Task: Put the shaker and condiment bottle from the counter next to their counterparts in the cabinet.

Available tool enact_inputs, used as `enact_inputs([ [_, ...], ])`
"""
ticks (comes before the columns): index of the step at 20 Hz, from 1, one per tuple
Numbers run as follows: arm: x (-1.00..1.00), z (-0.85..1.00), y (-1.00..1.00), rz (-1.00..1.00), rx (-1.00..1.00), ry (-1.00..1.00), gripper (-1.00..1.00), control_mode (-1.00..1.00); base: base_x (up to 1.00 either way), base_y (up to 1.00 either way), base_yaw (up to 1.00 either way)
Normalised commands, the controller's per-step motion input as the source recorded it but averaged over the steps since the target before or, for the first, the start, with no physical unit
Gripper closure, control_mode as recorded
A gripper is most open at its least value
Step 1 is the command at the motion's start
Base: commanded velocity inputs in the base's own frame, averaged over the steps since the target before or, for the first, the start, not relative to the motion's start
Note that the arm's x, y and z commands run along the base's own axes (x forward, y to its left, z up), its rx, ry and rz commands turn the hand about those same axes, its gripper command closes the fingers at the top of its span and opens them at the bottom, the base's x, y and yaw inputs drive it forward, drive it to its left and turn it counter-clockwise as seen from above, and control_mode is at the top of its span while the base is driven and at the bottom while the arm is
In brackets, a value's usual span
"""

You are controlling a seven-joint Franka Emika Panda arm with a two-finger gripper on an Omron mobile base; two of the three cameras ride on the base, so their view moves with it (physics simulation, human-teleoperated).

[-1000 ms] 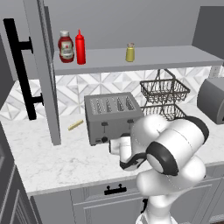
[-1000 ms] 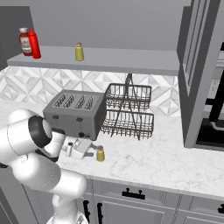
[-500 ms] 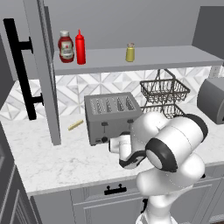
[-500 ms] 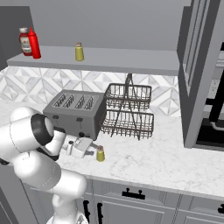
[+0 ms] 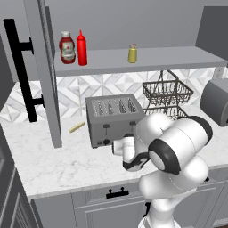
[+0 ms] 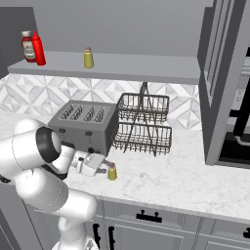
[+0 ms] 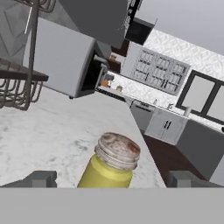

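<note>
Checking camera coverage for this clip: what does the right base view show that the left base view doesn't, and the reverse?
Right base view: the shaker upright on the counter, right by the open gripper.

Left base view: the cabinet door with its black bar handle, and a small tan stick on the marble.

Both: ketchup bottle beside the red condiment bottle on the shelf, yellow shaker, toaster, wire basket rack.

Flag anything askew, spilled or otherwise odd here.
Nothing is spilled or damaged. The shaker stands upright on the counter between the open end effector's fingers. One small oddity: a pale stick lies loose beside the toaster.
</note>
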Motion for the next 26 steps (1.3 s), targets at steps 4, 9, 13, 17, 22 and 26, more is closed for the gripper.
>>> enact_inputs([
  [4, 0.00, 0.00, -0.23, -0.01, 0.00, 0.00, -1.00, -1.00, 0.00, 0.00, 0.00],
  [9, -0.02, 0.00, -0.21, -0.02, 0.00, 0.00, -1.00, -1.00, 0.00, 0.00, 0.00],
  [13, -0.05, -0.03, -0.13, -0.03, 0.00, 0.00, -1.00, -1.00, 0.00, 0.00, 0.00],
  [17, -0.08, -0.11, -0.04, -0.03, 0.00, 0.00, -1.00, -1.00, 0.00, 0.00, 0.00],
  [22, -0.01, -0.21, 0.00, -0.03, 0.00, 0.00, 1.00, -1.00, 0.00, 0.00, 0.00],
  [26, 0.00, -0.02, 0.00, -0.01, 0.00, 0.00, 1.00, -1.00, 0.00, 0.00, 0.00],
])
